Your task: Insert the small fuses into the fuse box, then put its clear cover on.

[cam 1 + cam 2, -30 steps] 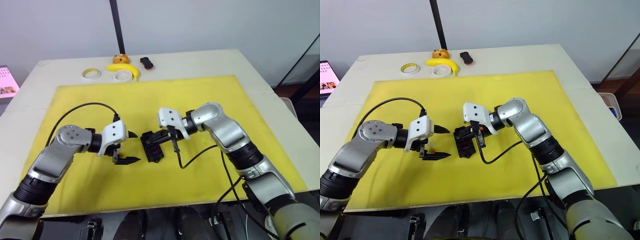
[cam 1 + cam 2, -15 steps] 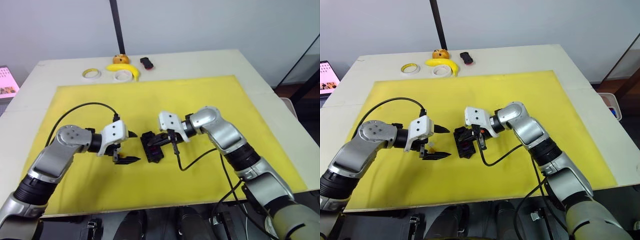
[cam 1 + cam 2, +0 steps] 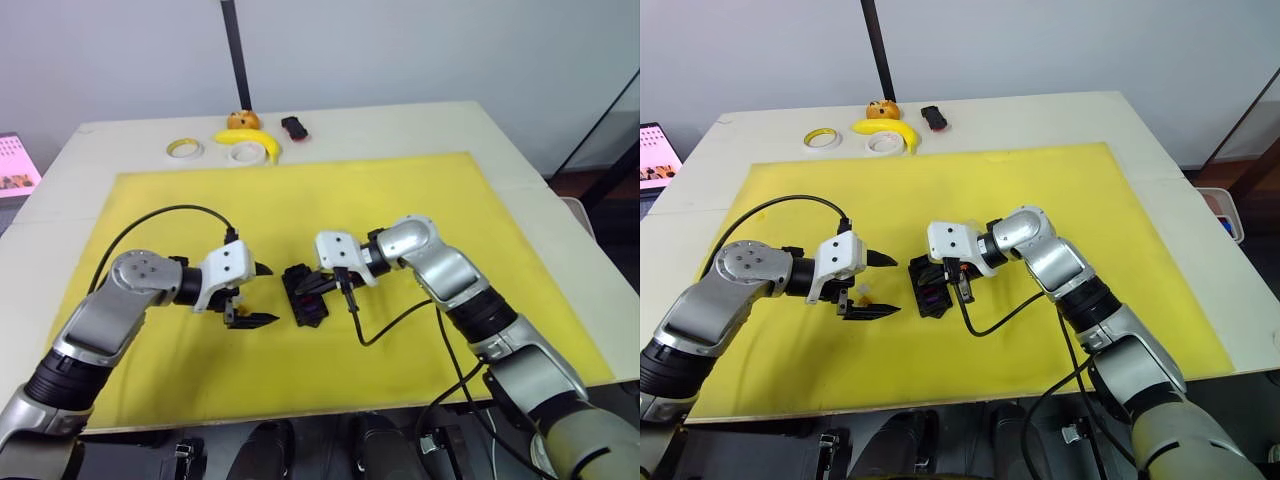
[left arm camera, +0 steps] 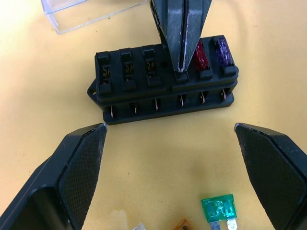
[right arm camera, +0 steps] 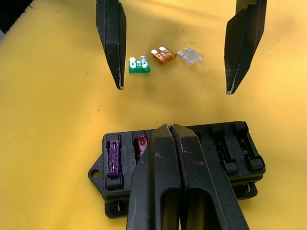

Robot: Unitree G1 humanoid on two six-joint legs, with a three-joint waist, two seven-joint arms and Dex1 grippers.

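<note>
Right gripper (image 4: 181, 57): jaws pressed together, tips down on the fuse box (image 4: 163, 81) at a slot beside the seated red fuse (image 4: 201, 54) and purple fuse (image 4: 222, 50). Left gripper (image 3: 257, 296): jaws wide apart, just beside the box, over loose green fuse (image 5: 139, 65), amber fuse (image 5: 163, 54), clear fuse (image 5: 190, 56) on yellow mat (image 3: 400, 190). Clear cover (image 4: 86, 12) lies just behind the box

Beige table (image 3: 420, 125) w/ yellow mat (image 3: 400, 190), grey wall (image 3: 400, 50).

Black fuse box (image 4: 163, 81) with one row of slots lies flat, a red fuse (image 4: 201, 53) and a purple fuse (image 4: 222, 50) seated at one end. Near its long side lie loose green (image 4: 218, 209), amber (image 5: 162, 54) and clear (image 5: 190, 55) fuses (all flat). The clear cover (image 4: 86, 12) rests just beyond the box's opposite side.
</note>
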